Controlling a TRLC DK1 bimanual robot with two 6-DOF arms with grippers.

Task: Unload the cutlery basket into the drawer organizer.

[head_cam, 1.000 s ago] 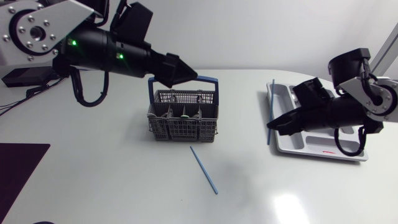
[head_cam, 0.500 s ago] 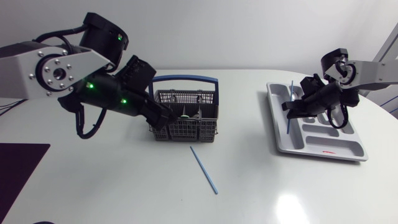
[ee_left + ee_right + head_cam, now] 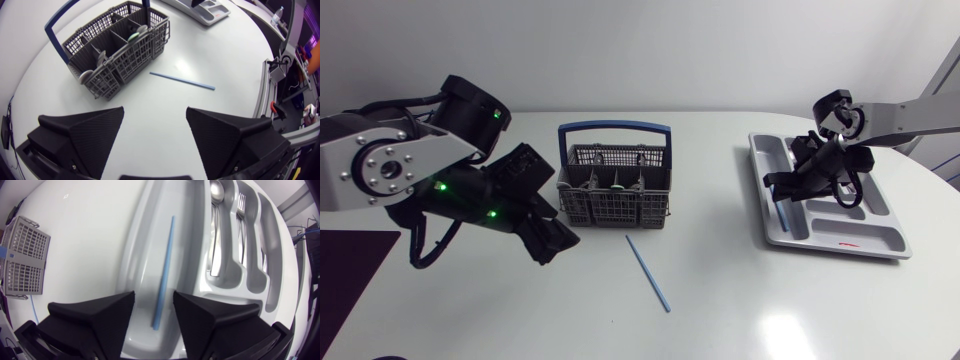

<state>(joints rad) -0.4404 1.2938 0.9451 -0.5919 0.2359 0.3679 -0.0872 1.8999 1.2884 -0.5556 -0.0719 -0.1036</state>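
My left end effector [image 3: 548, 243] hangs with fingers apart beside the near left corner of the grey plastic mesh cutlery basket [image 3: 615, 185], which stands mid-tabletop toward the far edge. A thin blue plastic stick [image 3: 648, 273] lies flat on the white tabletop [image 3: 520, 310], nearer the front edge. My right end effector [image 3: 152, 311] is spread open over a second blue stick [image 3: 164, 275] lying in the long outer compartment of the grey moulded drawer organizer [image 3: 137, 255] by the right edge. The risks, as I judge them: my broad wedges could skid the flat stick away, or my left arm could nudge the basket.
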